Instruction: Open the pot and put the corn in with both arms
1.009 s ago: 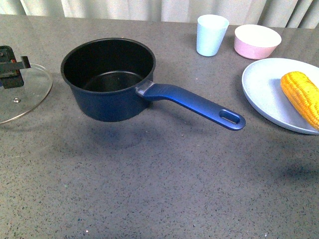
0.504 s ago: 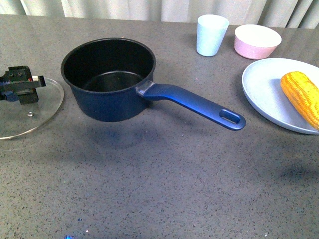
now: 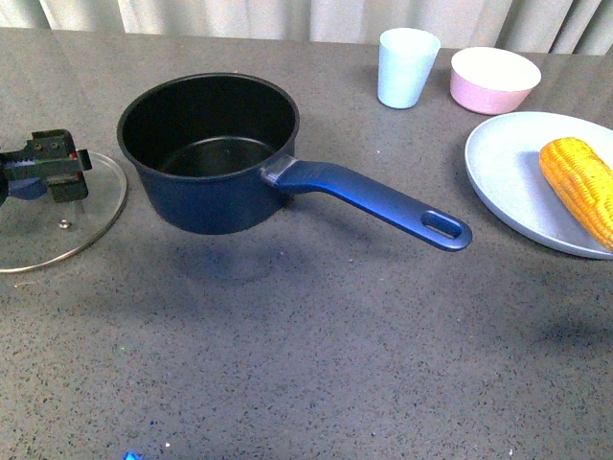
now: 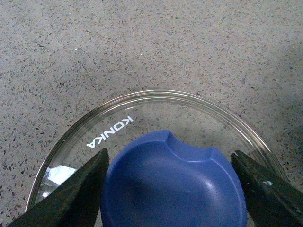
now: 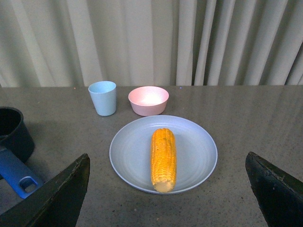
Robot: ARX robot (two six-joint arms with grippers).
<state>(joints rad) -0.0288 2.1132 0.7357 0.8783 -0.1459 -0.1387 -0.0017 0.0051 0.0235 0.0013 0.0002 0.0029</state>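
sitting uncovered mid-table, your dark blue round saucepan (image 3: 206, 153) has the yellow-orange corn cob (image 3: 579, 187) at its 3 o'clock, on a pale blue plate (image 3: 503, 163). at 9 o'clock your left gripper (image 3: 48, 165) pinches the clear glass lid's (image 3: 57, 235) blue knob (image 4: 173, 184); your right gripper (image 5: 166, 160) is spread wide.

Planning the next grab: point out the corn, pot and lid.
corn (image 5: 163, 158), right wrist view, middle of cob.
pot (image 3: 201, 206), front view, outer side wall.
lid (image 4: 156, 113), left wrist view, clear glass beside knob.

At nine o'clock in the front view, the left gripper (image 3: 53, 165) is dark and blocky with tiny red marks. Its fingers (image 4: 71, 198) are matte black wedges; the right gripper (image 5: 167, 156) matches.
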